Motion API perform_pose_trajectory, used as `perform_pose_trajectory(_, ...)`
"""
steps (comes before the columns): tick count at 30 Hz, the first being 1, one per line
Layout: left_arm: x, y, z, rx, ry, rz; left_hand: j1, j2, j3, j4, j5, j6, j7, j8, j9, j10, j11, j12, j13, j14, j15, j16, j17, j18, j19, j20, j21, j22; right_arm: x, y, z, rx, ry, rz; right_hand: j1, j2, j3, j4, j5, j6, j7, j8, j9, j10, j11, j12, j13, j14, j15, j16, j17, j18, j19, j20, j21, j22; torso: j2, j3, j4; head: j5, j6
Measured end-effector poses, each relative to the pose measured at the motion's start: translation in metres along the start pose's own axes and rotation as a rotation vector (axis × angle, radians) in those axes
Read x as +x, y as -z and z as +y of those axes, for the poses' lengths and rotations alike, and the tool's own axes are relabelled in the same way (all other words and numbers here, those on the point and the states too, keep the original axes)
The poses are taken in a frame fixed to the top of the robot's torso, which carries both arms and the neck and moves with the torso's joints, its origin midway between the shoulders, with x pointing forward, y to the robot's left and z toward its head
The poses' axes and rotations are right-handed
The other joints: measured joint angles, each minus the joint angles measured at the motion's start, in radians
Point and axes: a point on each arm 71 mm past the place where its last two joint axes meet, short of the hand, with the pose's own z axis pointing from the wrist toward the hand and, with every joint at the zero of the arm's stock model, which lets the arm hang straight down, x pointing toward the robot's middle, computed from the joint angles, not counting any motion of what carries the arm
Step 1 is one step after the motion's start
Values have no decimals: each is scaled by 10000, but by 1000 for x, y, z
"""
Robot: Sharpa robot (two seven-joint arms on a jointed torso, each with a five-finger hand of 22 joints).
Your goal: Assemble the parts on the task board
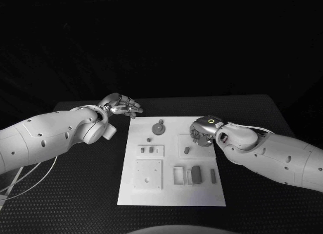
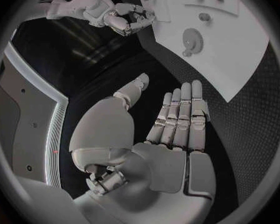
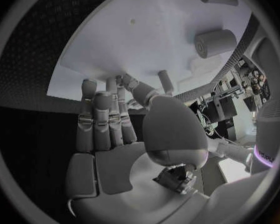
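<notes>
the flat white rectangular task board (image 1: 171, 195) lies in the middle of the black textured table (image 1: 77, 195). on it, toward twelve o'clock, sits a round grey disc part with a short stem (image 1: 158, 127). toward three o'clock lies a small dark peg part (image 1: 187, 150) on a raised square, just beside the right hand. near the middle are two small dark block parts (image 1: 151, 149), and toward five o'clock a long dark bar part (image 1: 196, 174) lies to the right of pale slots.

the silver left hand (image 1: 122, 105) hovers over bare table at the board's eleven o'clock corner, apart from it. in the left wrist view its fingers (image 2: 180, 114) lie straight and pressed side by side, thumb apart, holding nothing.

the silver right hand (image 1: 202, 131) sits over the board's three o'clock edge. in the right wrist view its fingers (image 3: 102, 119) reach toward the white surface; i cannot tell whether the fingertips pinch anything.
</notes>
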Motion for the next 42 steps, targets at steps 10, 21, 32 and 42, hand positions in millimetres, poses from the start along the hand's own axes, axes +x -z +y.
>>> perform_pose_trajectory(10,0,0,0,8,-2,-4,0,0,-26,27,0,0,0,0,1,0,0,-1,-10,0,0,0,12,90,0,0,0,1,2,1,1,48,165,-38,35,-38,1270,1264,0,-294,38,289,879,49,25,238,1004,3,-3,38,13,-21,248,41,-1,-1,0,0,-2,-25,7)
perform_pose_trajectory(21,-1,0,0,8,-7,-24,0,0,-26,26,0,0,0,0,-8,0,0,-1,-19,0,0,0,22,103,0,0,0,-8,3,1,1,72,240,-67,-178,-95,1451,1445,-1,-473,41,386,1511,-153,-64,395,1777,16,-16,40,23,-31,305,19,-1,-2,0,0,-4,-43,2)
perform_pose_trajectory(32,-1,0,0,7,-8,-27,0,0,-26,26,0,0,0,0,-8,0,0,-2,-27,0,0,0,30,90,0,0,0,-7,4,4,1,73,129,-80,-217,-136,1478,1472,-16,-512,41,385,1601,-224,-64,396,1961,19,-19,40,21,-36,318,36,-1,-3,1,-7,-3,-31,11)
perform_pose_trajectory(42,-1,0,0,9,-7,-23,0,0,-26,26,0,0,0,0,-18,0,0,-2,-36,0,0,-38,40,82,0,0,0,-16,4,5,-2,71,-59,-151,-285,-203,1481,1475,46,-546,41,319,1659,-351,-10,394,2096,19,-19,40,12,-37,292,15,-2,-3,1,-7,-3,-12,31)
